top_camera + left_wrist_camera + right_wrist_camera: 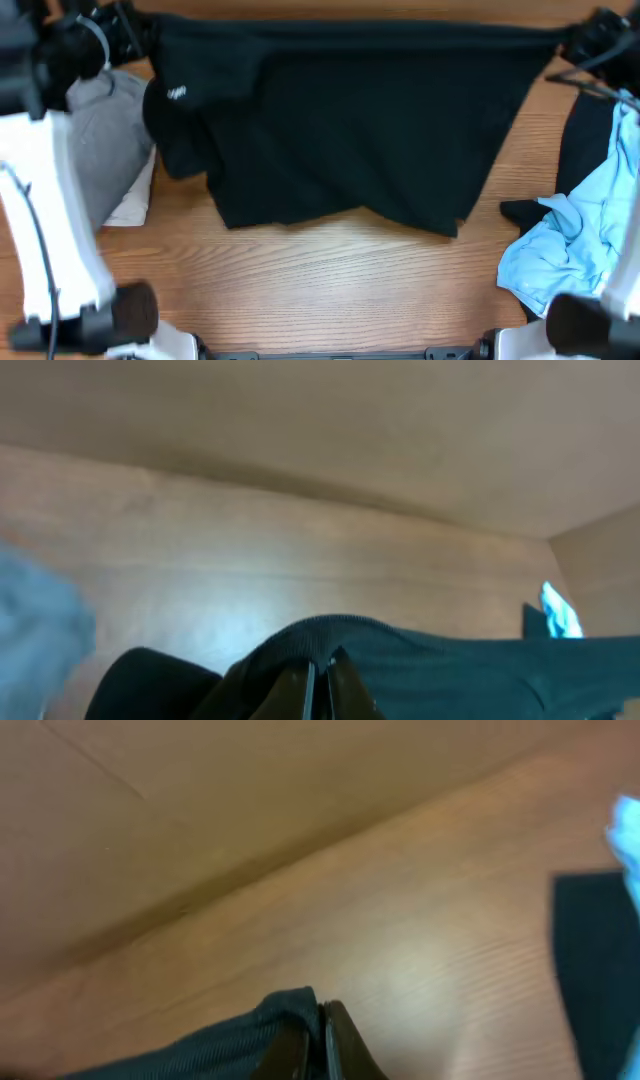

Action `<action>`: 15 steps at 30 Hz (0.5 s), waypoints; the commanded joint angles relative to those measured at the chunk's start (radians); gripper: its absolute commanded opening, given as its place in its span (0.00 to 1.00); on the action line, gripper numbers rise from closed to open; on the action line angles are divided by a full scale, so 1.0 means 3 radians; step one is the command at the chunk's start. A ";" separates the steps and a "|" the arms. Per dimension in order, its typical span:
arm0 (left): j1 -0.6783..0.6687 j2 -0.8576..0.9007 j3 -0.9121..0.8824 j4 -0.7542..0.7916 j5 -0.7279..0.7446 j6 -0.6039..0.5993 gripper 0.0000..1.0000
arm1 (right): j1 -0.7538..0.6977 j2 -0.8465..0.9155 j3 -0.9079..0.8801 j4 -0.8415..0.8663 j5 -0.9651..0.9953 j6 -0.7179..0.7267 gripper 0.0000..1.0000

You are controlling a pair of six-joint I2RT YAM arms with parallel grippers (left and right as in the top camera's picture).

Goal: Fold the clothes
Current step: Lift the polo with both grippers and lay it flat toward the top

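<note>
Here, the black shirt (350,130) stretches across the far side of the table (330,290), its top edge held taut between the two arms. The left gripper (320,685) and right gripper (322,1040) each have their fingers clamped on a bunched fold of its fabric. A grey garment (100,150) lies at the left, a light blue garment (580,235) at the right.

i see the shirt (350,130) as matt black cloth. the table (330,290) is smooth wood with a soft sheen.
</note>
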 commanded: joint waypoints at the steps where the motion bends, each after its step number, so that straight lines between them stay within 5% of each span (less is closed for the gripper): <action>1: -0.0038 0.0413 0.0024 0.0594 -0.0114 -0.0025 0.04 | 0.0111 0.0392 0.0048 0.0456 0.0123 -0.0047 0.04; 10: -0.0037 0.0552 0.0244 0.2001 -0.0095 -0.0749 0.04 | 0.0071 0.0445 0.0338 0.1161 0.0174 0.0328 0.04; 15: -0.0036 0.0552 0.0790 0.1208 0.0173 -0.0572 0.04 | -0.0015 0.0441 0.0642 0.0643 0.0225 0.0121 0.04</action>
